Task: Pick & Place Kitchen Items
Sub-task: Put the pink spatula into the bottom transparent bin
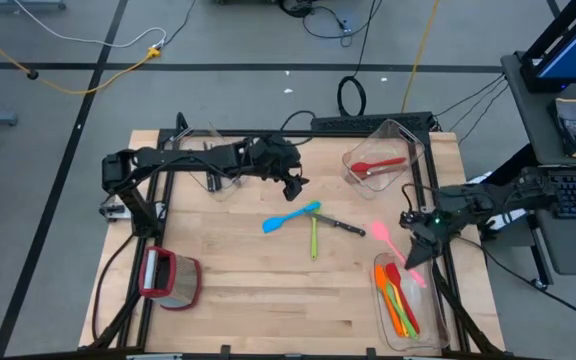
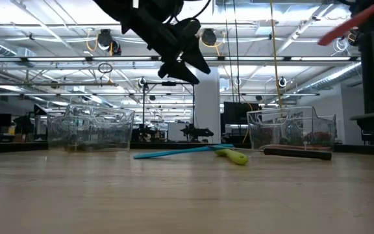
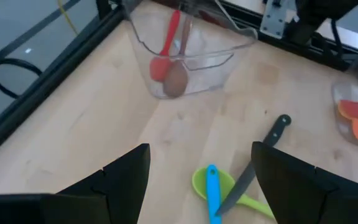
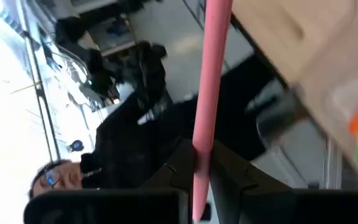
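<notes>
The wooden counter (image 1: 248, 290) is seen from above, with a dark arm reaching in from each side. Three clear bins and a red-rimmed container (image 1: 171, 279) are set on it: one bin (image 1: 215, 170) at the far left, one bin (image 1: 393, 150) at the far right, and one bin (image 1: 418, 330) at the near right edge; the red-rimmed container lies near the left front corner.

The left gripper (image 1: 296, 189) is held above the counter near its middle, just beyond the loose utensils, and its fingers (image 3: 120, 177) are spread wide with nothing between them. The right gripper (image 1: 414, 247) is held at the counter's right side, above the far end of the near right bin, and its fingers are pressed together on the handle of a pink spatula (image 1: 386, 238), whose blade points toward the middle of the counter. In the right wrist view the pink handle (image 4: 210, 93) is seen running straight out from between the fingers.

Three utensils lie loose at the middle of the counter: a blue spatula (image 1: 290, 217), a green spoon (image 1: 314, 238) and a black-handled knife (image 1: 342, 226), all touching or crossing at one end. A red spatula (image 1: 378, 164) is lying in the far right bin. Orange, red and green utensils (image 1: 400, 300) are gathered in the near right bin.
</notes>
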Action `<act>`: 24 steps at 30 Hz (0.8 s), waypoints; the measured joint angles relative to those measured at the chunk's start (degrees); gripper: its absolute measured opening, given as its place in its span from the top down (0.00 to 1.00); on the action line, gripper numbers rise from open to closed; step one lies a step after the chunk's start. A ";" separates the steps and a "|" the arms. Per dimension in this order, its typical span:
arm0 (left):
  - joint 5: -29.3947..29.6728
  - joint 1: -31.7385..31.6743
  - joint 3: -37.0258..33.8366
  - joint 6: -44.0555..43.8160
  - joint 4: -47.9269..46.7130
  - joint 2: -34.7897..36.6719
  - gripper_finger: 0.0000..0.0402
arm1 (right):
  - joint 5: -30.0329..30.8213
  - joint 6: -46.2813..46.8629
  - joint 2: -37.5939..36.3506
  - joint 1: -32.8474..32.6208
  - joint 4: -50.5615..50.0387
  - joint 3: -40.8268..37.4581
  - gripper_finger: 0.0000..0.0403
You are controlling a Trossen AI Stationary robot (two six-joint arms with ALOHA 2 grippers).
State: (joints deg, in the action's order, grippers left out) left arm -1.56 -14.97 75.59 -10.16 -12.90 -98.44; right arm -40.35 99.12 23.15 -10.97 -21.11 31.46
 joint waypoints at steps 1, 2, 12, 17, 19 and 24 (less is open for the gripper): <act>-0.39 0.09 -0.81 0.02 0.98 0.08 0.29 | 0.21 2.07 -0.33 -1.56 -0.78 0.00 0.95; -1.26 0.11 -1.66 0.10 1.65 0.50 0.29 | 1.00 3.84 -0.41 -3.19 -1.49 0.00 0.95; -4.37 1.35 -10.56 2.17 9.89 6.68 0.29 | 12.80 14.00 0.47 -18.43 -3.59 0.01 0.95; -4.48 1.56 -17.42 3.00 15.17 13.13 0.29 | 17.57 18.12 2.45 -25.23 -6.79 1.64 0.95; -4.52 1.61 -20.84 3.00 18.04 15.98 0.29 | 19.44 19.73 4.01 -27.63 -8.07 2.56 0.95; -4.59 1.61 -29.82 2.74 22.77 23.75 0.29 | 24.33 23.56 7.56 -32.79 -8.96 5.32 0.95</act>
State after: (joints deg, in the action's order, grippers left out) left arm -6.15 -13.37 45.77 -7.42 9.87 -74.69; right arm -16.02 122.67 30.71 -43.77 -30.07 36.78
